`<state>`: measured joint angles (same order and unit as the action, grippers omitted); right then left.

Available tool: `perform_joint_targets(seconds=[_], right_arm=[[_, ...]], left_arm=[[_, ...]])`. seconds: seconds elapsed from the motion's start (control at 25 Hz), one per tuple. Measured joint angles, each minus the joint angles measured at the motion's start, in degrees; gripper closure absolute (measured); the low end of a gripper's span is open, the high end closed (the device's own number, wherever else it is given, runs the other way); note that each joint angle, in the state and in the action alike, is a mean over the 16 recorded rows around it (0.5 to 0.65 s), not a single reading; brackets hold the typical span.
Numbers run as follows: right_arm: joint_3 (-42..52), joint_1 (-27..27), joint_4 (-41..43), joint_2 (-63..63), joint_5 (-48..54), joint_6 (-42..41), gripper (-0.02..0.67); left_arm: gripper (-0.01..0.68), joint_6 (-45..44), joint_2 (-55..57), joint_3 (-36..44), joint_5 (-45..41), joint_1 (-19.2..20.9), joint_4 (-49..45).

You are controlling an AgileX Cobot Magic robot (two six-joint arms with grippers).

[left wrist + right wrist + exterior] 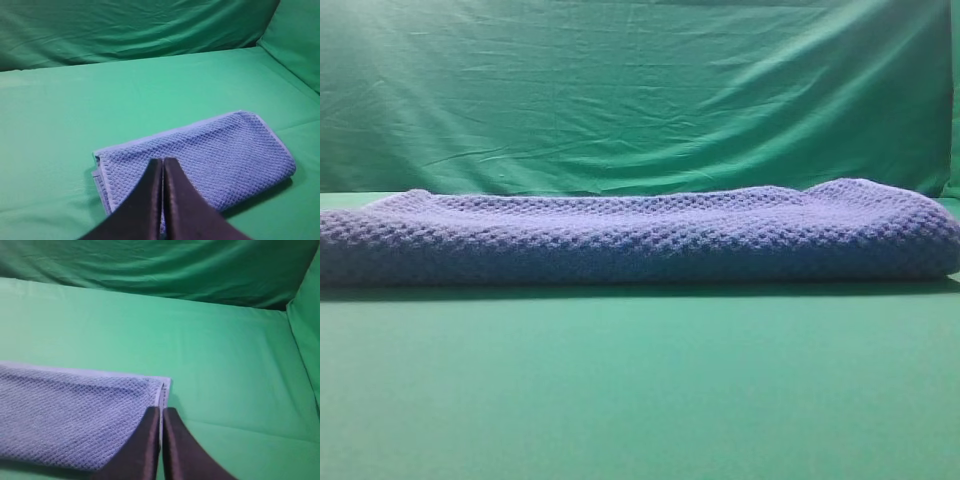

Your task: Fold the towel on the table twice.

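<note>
The blue-grey waffle-textured towel lies folded into a thick, narrow, layered strip across the green table. No gripper shows in the exterior high view. In the left wrist view the towel is a compact folded rectangle, and my left gripper is shut and empty, its dark fingers pressed together above the towel's near left part. In the right wrist view my right gripper is shut, its tips just over the towel's pale right-hand edge. Whether they touch the cloth I cannot tell.
A wrinkled green backdrop cloth hangs behind the table and also rises along the right side. Bare green table surface lies in front of the towel and behind it.
</note>
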<state>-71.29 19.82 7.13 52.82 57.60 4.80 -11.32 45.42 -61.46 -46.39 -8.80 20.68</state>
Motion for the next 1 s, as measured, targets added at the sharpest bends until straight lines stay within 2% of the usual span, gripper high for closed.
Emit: perform_joint_targets(seconds=[0.56, 1.0], right_arm=[[23.9, 0.0, -2.0, -28.3, -9.4, -4.6, 0.649], [33.4, 0.0, -4.3, -44.6, -12.9, -5.8, 0.649]], left_arm=[[0.673, -4.2, -26.2, 16.5, -0.2, 0.0, 0.1], [0.673, -2.1, -41.2, 28.9, 1.4, 0.0, 0.9]])
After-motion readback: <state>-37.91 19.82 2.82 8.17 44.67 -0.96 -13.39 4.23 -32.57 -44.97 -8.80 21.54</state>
